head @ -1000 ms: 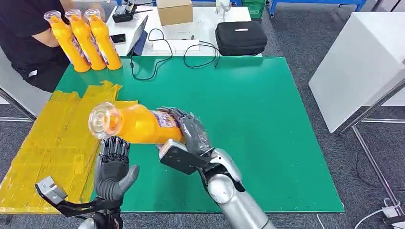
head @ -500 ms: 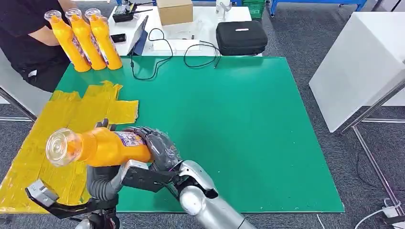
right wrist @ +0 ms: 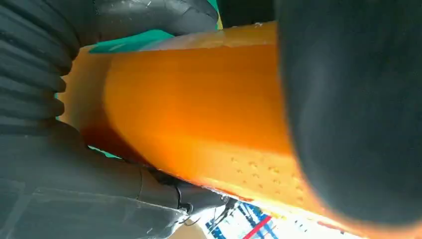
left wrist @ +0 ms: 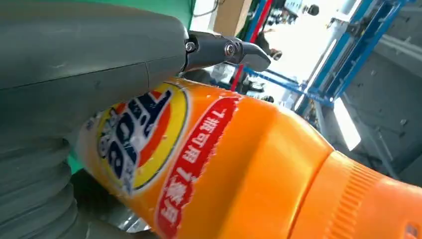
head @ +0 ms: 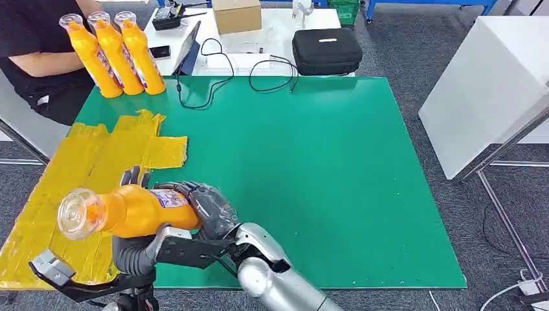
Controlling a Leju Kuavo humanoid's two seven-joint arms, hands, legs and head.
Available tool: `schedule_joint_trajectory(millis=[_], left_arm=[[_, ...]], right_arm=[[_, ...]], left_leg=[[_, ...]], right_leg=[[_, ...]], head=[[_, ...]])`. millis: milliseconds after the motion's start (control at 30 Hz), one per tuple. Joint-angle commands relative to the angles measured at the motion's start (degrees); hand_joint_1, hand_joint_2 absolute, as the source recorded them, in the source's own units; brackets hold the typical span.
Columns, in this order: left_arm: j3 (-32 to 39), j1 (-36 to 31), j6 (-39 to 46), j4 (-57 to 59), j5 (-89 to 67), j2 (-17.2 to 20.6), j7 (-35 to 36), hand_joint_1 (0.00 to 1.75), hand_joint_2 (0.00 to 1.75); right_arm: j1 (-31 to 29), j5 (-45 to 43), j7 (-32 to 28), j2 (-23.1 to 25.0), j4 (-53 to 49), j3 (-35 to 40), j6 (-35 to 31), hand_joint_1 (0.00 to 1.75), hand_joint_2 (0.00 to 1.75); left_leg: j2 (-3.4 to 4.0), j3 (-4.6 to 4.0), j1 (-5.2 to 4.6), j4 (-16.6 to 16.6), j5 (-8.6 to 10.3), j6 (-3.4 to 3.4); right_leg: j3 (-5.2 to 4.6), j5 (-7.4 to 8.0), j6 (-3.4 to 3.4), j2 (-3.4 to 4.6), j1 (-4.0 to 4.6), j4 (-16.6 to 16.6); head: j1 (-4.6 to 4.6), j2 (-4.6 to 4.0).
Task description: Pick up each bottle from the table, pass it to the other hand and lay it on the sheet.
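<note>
Setting: green counter (head: 311, 162) on grey carpet, with a yellow sheet (head: 78, 175) spread over its 9 o'clock side.
Background: white desk at 12 o'clock beyond the counter, carrying a cardboard box (head: 235, 14), a black case (head: 327, 50) and loose cables (head: 220, 68).
Waiting stock: three orange bottles (head: 113, 55) upright, touching one another, at the 11 o'clock corner; person in a dark top (head: 32, 45) seated just beside them.
Task bottle: orange bottle (head: 126, 210) lying almost level in the air at 7 o'clock, clear cap end toward the camera, over the sheet's near edge.
Right robot hand (head: 210, 207): clasped round the base end of the bottle, dark fingers pressed on the orange wall in the right wrist view.
Left robot hand (head: 133, 249): under the bottle's middle, fingertips (head: 131, 175) rising behind it; thumb lying clear of the label in the left wrist view. Open and merely cradling, not gripping.
Step judged: handover in progress, bottle not yet laid down.
Handling judged: stiff plastic, smooth and likely slippery; full-looking, so probably fairly heavy, weight toward the wide base.
Best hold judged: round the labelled belly (left wrist: 149, 144) near the balance point, not the tapering neck or cap.
Risk judged: early release by the right robot hand could let the base end drop and roll.
</note>
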Motion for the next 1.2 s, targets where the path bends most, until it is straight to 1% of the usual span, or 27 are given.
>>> schedule_joint_trajectory(millis=[33,100,333,367,400,900,1000,1133,1167,1200], left_arm=[[1.73,-0.16,1.71,-1.28,-0.13,-0.07,-1.02,0.0,1.75],[1.86,-0.04,2.37,-1.29,-0.33,-0.07,-1.28,0.0,1.75],[1.68,-0.34,2.57,-1.7,-0.47,-0.07,-1.29,0.02,1.75],[1.73,-0.24,2.82,-1.61,-0.52,-0.07,-1.2,0.49,1.75],[1.69,-0.2,2.78,-1.54,-0.59,-0.07,-1.32,1.75,1.75],[1.32,-0.28,3.97,-1.73,-1.78,-0.07,-2.07,1.75,1.75],[1.18,-0.57,4.06,-1.63,-1.75,-0.07,-2.01,1.75,1.75],[1.11,-0.76,4.87,-1.51,-2.42,-0.07,-2.03,1.75,1.75],[1.21,-0.72,4.74,-1.48,-2.42,-0.07,-2.04,1.75,1.75],[1.29,-0.67,5.22,-1.59,-2.82,-0.07,-2.26,1.75,1.75]], right_arm=[[2.88,1.4,-0.7,0.31,3.89,12.24,0.78,1.75,1.75],[3.27,1.95,-0.69,0.31,4.0,11.66,1.02,1.75,1.75],[3.1,2.09,-0.61,0.31,3.14,11.68,1.21,1.75,1.75],[3.21,2.16,-0.43,0.31,3.37,11.51,1.27,1.75,1.75],[3.21,2.22,-0.53,0.31,3.75,11.24,1.32,1.75,1.75],[3.46,3.03,-0.55,0.31,3.89,9.57,1.65,1.75,1.75],[3.37,3.0,-0.52,0.31,3.5,9.44,1.67,1.75,1.75],[3.94,2.95,-0.35,0.3,3.85,7.48,0.8,1.75,1.75],[4.02,3.12,-0.54,0.29,4.0,7.17,0.7,1.75,1.75],[4.38,3.36,-0.95,0.31,3.82,6.46,0.54,0.75,1.75]], left_leg=[[0.04,0.22,0.06,-0.1,-0.07,-0.05],[-0.11,0.1,0.06,-0.09,-0.03,-0.04],[-0.11,0.03,0.03,-0.08,-0.01,-0.04],[-0.13,0.12,0.06,-0.09,-0.04,-0.06],[-0.11,0.09,0.05,-0.1,-0.03,-0.05],[-0.13,0.03,0.03,-0.08,0.0,-0.03],[-0.17,0.18,0.07,-0.11,-0.05,-0.06],[-0.15,0.02,0.04,-0.07,0.0,-0.03],[-0.2,0.13,0.06,-0.1,-0.02,-0.05],[-0.21,0.12,0.07,-0.1,-0.01,-0.05]], right_leg=[[0.2,-0.06,-0.09,-0.02,0.07,-0.09],[0.11,-0.07,-0.1,-0.17,0.09,-0.1],[0.04,-0.07,-0.08,-0.16,0.05,-0.08],[0.13,-0.1,-0.11,-0.2,0.09,-0.1],[0.09,-0.08,-0.1,-0.18,0.08,-0.1],[0.03,-0.06,-0.08,-0.18,0.06,-0.08],[0.2,-0.13,-0.12,-0.26,0.11,-0.11],[0.03,-0.06,-0.07,-0.2,0.07,-0.08],[0.15,-0.1,-0.1,-0.27,0.1,-0.11],[0.15,-0.1,-0.1,-0.29,0.11,-0.12]], head=[[0.0,0.0],[0.02,0.0],[0.0,0.0],[0.02,0.0],[0.02,0.0],[0.02,0.0],[0.02,0.0],[0.02,0.0],[0.02,0.0],[0.02,0.0]])
